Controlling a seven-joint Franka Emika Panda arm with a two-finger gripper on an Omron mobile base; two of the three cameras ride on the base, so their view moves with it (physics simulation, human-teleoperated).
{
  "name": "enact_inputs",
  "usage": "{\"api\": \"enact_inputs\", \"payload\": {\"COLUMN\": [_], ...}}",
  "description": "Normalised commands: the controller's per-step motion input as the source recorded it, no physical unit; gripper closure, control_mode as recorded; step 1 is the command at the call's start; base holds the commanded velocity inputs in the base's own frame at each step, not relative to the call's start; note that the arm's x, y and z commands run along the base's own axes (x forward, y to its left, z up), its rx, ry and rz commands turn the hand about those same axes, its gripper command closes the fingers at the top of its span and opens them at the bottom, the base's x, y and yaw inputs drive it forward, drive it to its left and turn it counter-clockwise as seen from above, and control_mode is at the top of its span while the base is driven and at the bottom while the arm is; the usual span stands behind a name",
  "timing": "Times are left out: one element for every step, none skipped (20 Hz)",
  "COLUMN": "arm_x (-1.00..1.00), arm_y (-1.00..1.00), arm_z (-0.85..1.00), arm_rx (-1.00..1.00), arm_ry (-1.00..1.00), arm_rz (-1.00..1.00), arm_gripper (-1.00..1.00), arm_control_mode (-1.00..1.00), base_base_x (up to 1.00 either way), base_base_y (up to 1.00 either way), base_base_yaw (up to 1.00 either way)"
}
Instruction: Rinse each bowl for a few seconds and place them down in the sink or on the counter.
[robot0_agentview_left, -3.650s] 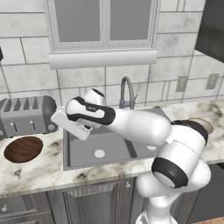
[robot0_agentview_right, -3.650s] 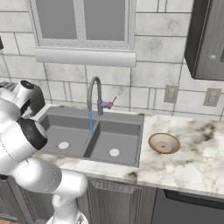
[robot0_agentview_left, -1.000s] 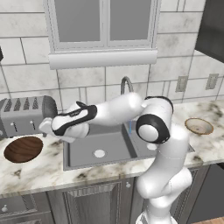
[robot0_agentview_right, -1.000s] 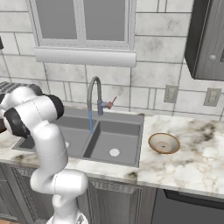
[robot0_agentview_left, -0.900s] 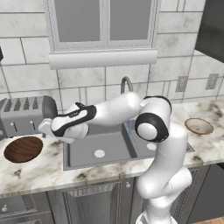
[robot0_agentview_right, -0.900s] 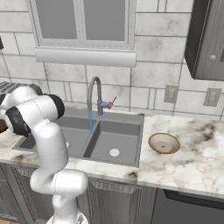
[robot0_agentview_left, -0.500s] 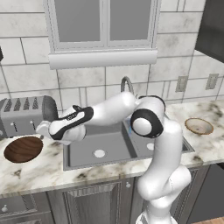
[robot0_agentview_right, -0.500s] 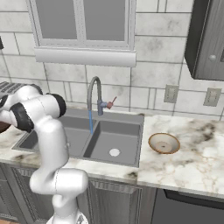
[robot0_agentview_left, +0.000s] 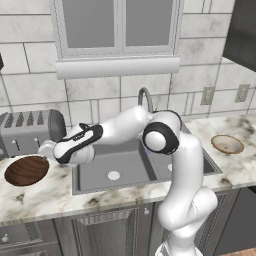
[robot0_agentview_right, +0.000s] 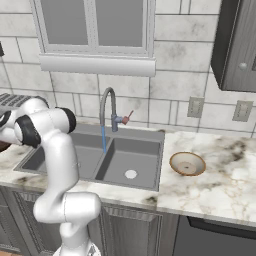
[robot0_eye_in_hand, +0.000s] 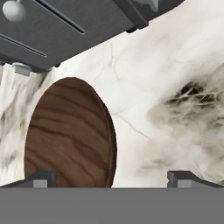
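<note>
Gripper (robot0_eye_in_hand: 109, 177) spread wide, empty, above dark wood-grain bowl (robot0_agentview_left: 26, 170) on marble counter (robot0_agentview_left: 47, 192), left of sink (robot0_agentview_left: 125, 167). You centre open fingers astride near rim, descend, then pinch. Beyond: toaster (robot0_agentview_left: 30, 131), running tap (robot0_agentview_right: 107, 112), tan bowl (robot0_agentview_right: 187, 163) at far right, window (robot0_agentview_left: 117, 30).

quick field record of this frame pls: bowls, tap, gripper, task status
wooden bowl: on the counter left of the sink, in front of the toaster
tan bowl: on the counter right of the sink, upright
tap: running, stream falls by the divider between the basins
gripper: fingers wide open, holding nothing, over the wooden bowl's right edge
task status: neither bowl picked up yet
</note>
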Motion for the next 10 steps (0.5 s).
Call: {"api": "enact_inputs", "payload": {"arm_x": [0.09, 0.09, 0.1, 0.11, 0.11, 0.12, 0.12, 0.12, 0.12, 0.13], "arm_y": [0.18, 0.17, 0.19, 0.19, 0.19, 0.2, 0.19, 0.18, 0.18, 0.18], "arm_z": [-0.14, -0.14, -0.14, -0.14, -0.15, -0.14, -0.14, -0.14, -0.14, -0.14], "arm_rx": [0.0, 0.0, 0.0, 0.0, 0.0, 0.0, 0.0, 0.0, 0.0, 0.0], "arm_ry": [-0.01, -0.01, 0.0, 0.0, 0.0, 0.0, 0.0, 0.0, 0.0, 0.0], "arm_rz": [0.0, 0.0, 0.0, 0.0, 0.0, 0.0, 0.0, 0.0, 0.0, 0.0], "arm_gripper": [-1.0, -1.0, -1.0, -1.0, -1.0, -1.0, -1.0, -1.0, -1.0, -1.0], "arm_control_mode": [-1.0, -1.0, -1.0, -1.0, -1.0, -1.0, -1.0, -1.0, -1.0, -1.0], "base_base_x": [0.0, 0.0, 0.0, 0.0, 0.0, 0.0, 0.0, 0.0, 0.0, 0.0], "base_base_y": [0.0, 0.0, 0.0, 0.0, 0.0, 0.0, 0.0, 0.0, 0.0, 0.0], "base_base_yaw": [0.0, 0.0, 0.0, 0.0, 0.0, 0.0, 0.0, 0.0, 0.0, 0.0]}}
